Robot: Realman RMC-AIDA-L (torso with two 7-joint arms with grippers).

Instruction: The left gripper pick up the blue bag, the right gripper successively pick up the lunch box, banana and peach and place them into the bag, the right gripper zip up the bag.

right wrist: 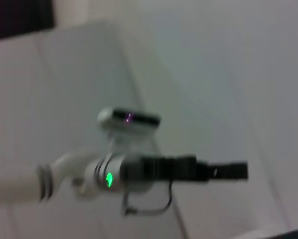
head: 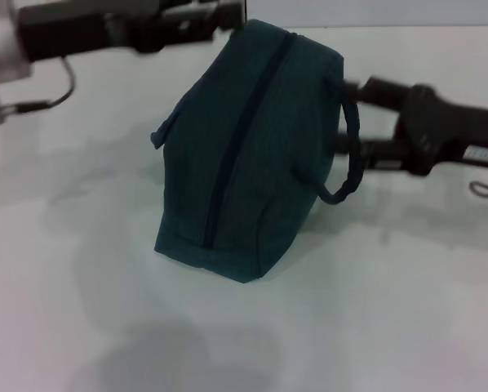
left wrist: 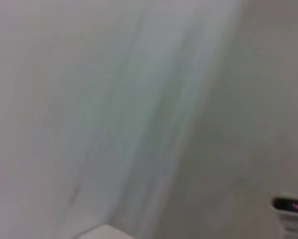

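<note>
The blue bag (head: 248, 147) stands on the white table (head: 391, 310), slumped to one side with its dark zipper (head: 240, 139) running down the face turned to the head camera; the zipper looks drawn shut along what shows, and none of the food is in sight, so it is probably inside and the job near its end. The left gripper (head: 215, 16) reaches in across the far edge of the table to the bag's top corner, just at the fabric, and its fingers are not closed on anything. In the right wrist view that same arm shows farther off as a black bar ending in a blunt tip (right wrist: 233, 170). The right gripper (head: 354, 90) sits close behind the bag's far side by the loop handle (head: 350, 155), and it is open. The bag is soft cloth and will sag and fold instead of holding shape; loaded, it likely hangs heavy and tips toward its contents. The loop handle looks like the soundest place to take hold, since the cloth wall would simply bunch.
</note>
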